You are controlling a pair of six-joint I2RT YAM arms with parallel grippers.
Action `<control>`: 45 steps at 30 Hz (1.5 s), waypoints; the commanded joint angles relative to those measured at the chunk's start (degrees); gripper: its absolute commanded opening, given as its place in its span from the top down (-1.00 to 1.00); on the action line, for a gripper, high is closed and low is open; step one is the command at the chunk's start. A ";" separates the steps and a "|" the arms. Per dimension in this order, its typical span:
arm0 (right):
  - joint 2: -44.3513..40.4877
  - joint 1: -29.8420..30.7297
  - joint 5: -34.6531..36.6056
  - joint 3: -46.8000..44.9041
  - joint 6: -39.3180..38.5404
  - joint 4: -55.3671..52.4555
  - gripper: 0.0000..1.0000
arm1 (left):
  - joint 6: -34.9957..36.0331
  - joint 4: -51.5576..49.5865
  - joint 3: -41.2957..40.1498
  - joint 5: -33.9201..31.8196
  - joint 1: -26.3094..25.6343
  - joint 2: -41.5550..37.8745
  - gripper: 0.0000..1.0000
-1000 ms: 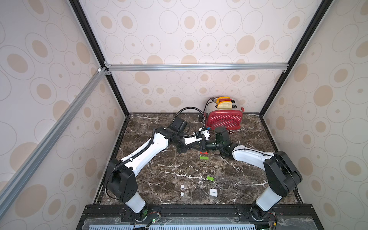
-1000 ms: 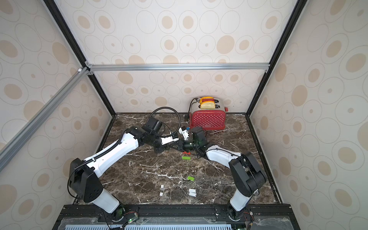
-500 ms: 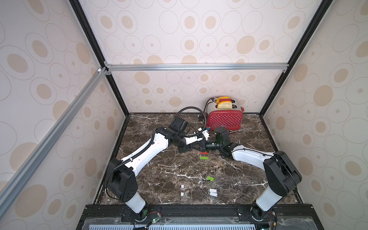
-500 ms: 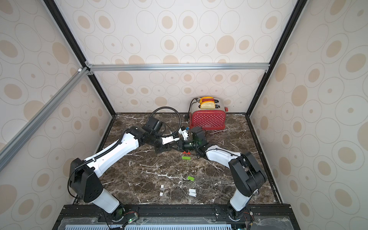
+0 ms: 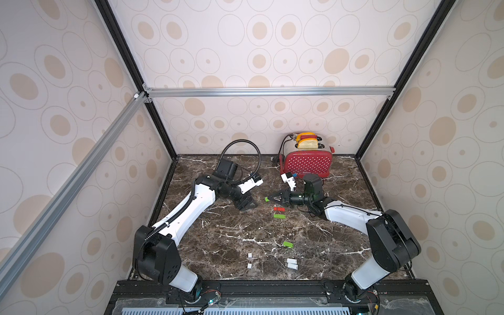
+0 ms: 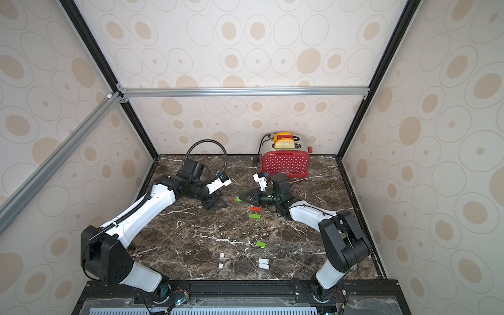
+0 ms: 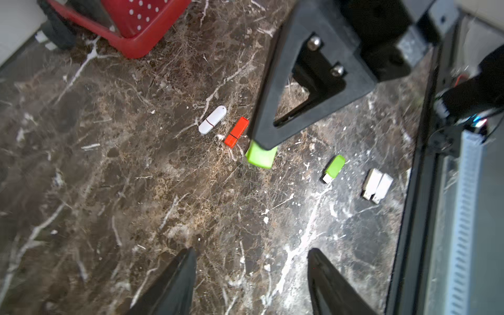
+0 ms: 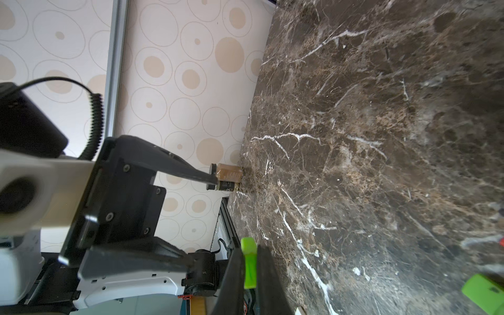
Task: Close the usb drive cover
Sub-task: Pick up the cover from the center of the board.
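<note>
A green usb drive [image 7: 260, 157] is clamped between the nearly closed fingertips of the right gripper [image 5: 270, 198], and its free end protrudes past the tips over the marble table [image 5: 218, 245]. Whether its cover is fully seated cannot be told. The fingers [image 7: 174, 286] of the left gripper [image 5: 246, 204] are spread wide and nothing is held between them; they are set apart from the held drive. On the table just beside the right gripper, toward the front, a red drive [image 5: 279, 209] and a capped green drive [image 5: 279, 216] are laid side by side. Nearer the front edge, an uncapped green drive [image 5: 288, 244], two white drives [image 5: 291, 261] and two white caps [image 5: 249, 255] are scattered. A red toaster [image 5: 308, 163] is placed against the back wall.
</note>
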 commanded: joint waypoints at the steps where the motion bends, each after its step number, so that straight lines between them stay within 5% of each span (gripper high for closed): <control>1: -0.56 -0.14 -0.18 -0.83 4.06 6.54 0.82 | -19.95 11.44 -4.47 17.89 3.81 -1.04 -0.33; 9: 0.15 -0.13 0.12 -0.20 7.35 9.52 0.83 | -51.12 39.48 -8.64 34.40 5.70 4.92 -0.16; 22: 1.75 -0.07 0.51 -0.03 11.02 14.40 0.84 | -42.66 32.52 -6.92 34.18 4.55 7.74 0.03; 29: 1.14 0.00 0.35 0.04 11.03 14.34 0.84 | -40.97 29.85 -5.88 31.66 4.36 8.89 -0.14; 35: 1.39 0.29 0.34 0.14 10.82 14.15 0.84 | -40.20 29.90 -4.62 33.51 3.80 9.64 0.08; 45: 1.66 1.05 0.01 0.45 10.57 14.20 0.84 | -39.94 29.59 -3.90 34.03 3.33 10.00 0.17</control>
